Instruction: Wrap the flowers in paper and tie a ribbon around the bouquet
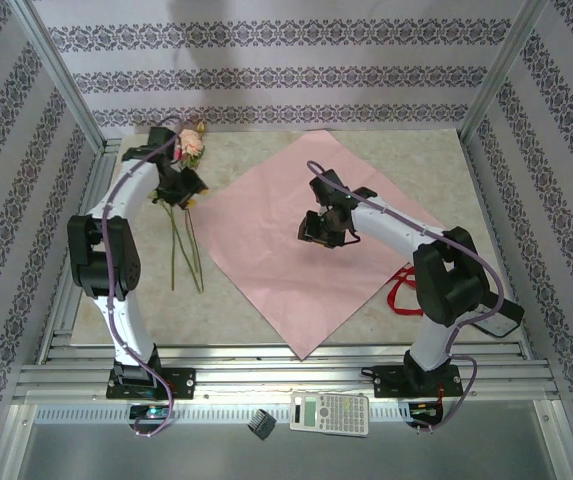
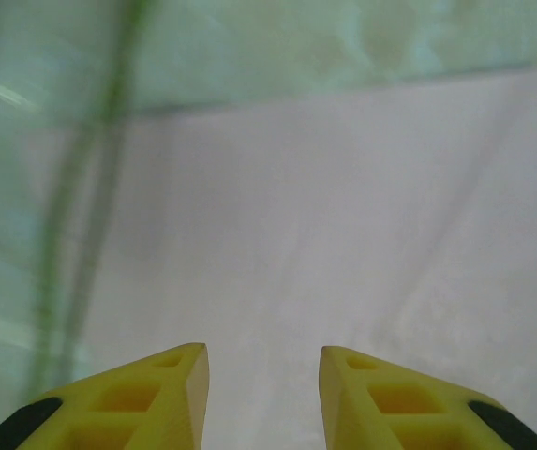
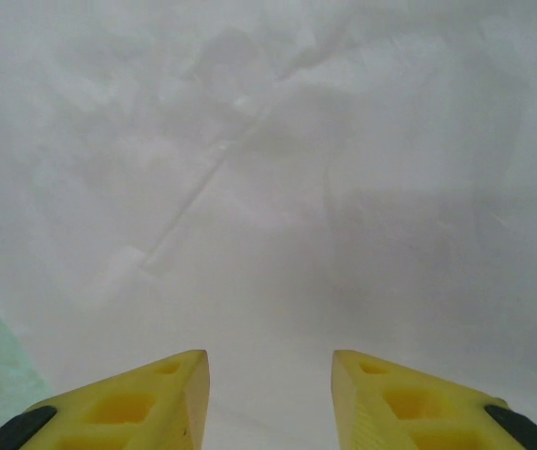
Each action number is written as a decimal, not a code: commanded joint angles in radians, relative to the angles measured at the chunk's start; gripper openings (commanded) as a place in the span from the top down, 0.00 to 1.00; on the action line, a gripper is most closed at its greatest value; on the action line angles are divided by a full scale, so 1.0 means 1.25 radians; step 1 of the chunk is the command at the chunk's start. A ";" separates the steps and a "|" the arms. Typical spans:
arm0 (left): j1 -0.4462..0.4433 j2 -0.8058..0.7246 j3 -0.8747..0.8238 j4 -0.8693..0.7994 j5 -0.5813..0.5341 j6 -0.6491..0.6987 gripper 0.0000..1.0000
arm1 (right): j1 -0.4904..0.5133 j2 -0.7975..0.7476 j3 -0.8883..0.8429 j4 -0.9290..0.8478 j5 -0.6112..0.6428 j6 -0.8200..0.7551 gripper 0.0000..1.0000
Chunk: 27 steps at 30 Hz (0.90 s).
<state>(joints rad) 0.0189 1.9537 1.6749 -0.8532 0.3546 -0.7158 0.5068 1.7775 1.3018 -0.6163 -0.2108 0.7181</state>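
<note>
Marbled table [image 1: 426, 170]: pink paper [image 1: 286, 270] at centre, flowers [image 1: 192, 148] near far-left corner, ribbon [image 1: 402, 292] by right edge. Left gripper [image 1: 181, 182] and right gripper [image 1: 326, 226] are agape and empty. Risk: a low pass may snag and crease the paper.

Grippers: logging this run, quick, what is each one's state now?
Left gripper: open, empty, over the paper.
Right gripper: open, empty, over the paper.

Camera layout
Top external looks steeply down from behind the arm bases [image 1: 151, 380] across the table [image 1: 416, 165]; each wrist camera faces past its yellow fingers [image 2: 174, 394], close above the paper [image 1: 286, 240] all views share.
</note>
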 commanded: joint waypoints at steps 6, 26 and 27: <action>0.011 0.145 0.066 -0.119 -0.048 0.142 0.64 | 0.008 -0.013 0.008 -0.008 -0.015 -0.027 0.58; -0.003 0.199 0.072 -0.120 -0.111 0.218 0.91 | 0.009 0.008 0.027 -0.012 -0.025 -0.028 0.58; -0.004 0.197 0.076 -0.123 -0.117 0.227 0.92 | 0.009 0.008 0.029 -0.011 -0.025 -0.029 0.58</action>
<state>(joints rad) 0.0277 2.1918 1.7412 -0.9417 0.2489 -0.4885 0.5068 1.7771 1.3087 -0.6170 -0.2268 0.6994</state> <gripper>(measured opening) 0.089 0.423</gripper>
